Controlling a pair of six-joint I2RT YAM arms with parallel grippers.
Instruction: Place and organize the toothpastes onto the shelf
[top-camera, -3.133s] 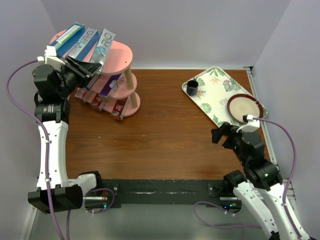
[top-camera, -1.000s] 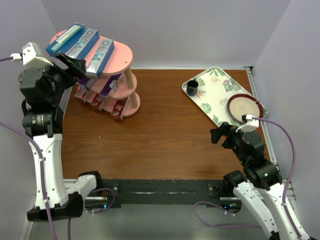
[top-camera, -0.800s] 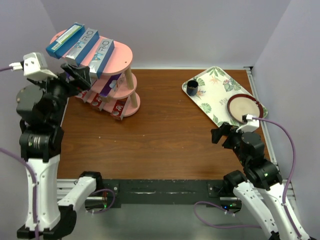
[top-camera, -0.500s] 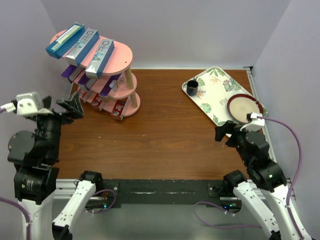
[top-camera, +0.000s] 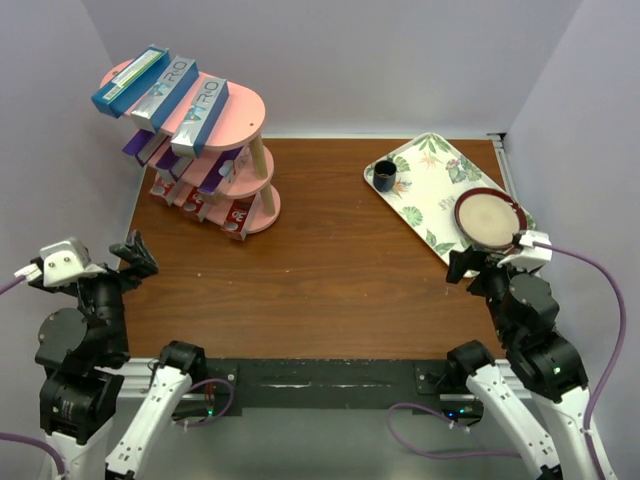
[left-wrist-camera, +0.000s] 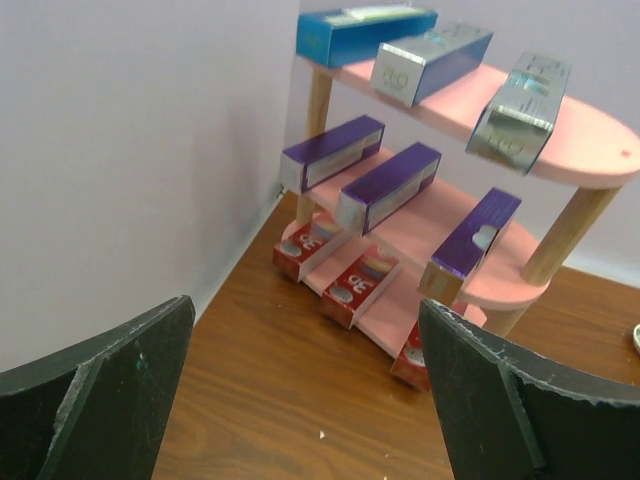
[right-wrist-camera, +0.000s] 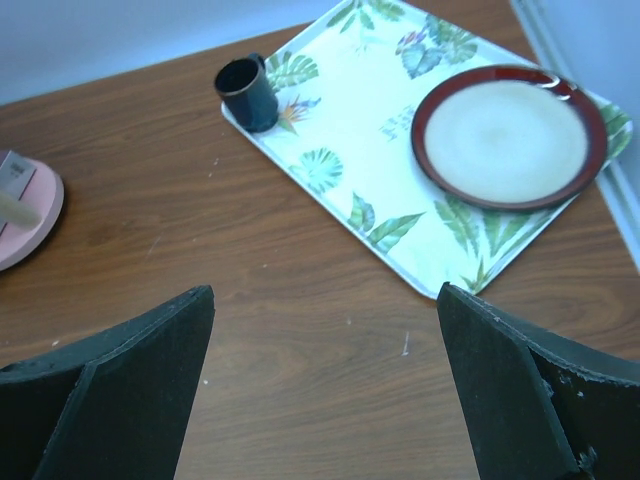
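The pink three-tier shelf (top-camera: 240, 105) stands at the far left of the table. Its top board carries a blue toothpaste (top-camera: 130, 80) and two silver ones (top-camera: 165, 88). Purple cartons (left-wrist-camera: 390, 185) lie on the middle tier and red ones (left-wrist-camera: 358, 285) on the bottom tier. My left gripper (top-camera: 135, 255) hangs open near the table's front left, well back from the shelf (left-wrist-camera: 590, 150), with nothing between its fingers. Open and empty too, my right gripper (top-camera: 470, 262) is near the front right, just short of the tray.
A leaf-patterned tray (top-camera: 425, 190) at the back right holds a dark cup (top-camera: 385, 177) and a red-rimmed plate (top-camera: 490, 217). White walls close in the left, back and right sides. Bare brown tabletop (top-camera: 330, 270) lies between shelf and tray.
My left arm has pulled back from the shelf's top tier to the near left edge. The right arm has drawn back a little toward its base. The right-hand silver carton now lies flat on the top tier; the other cartons stay in place.
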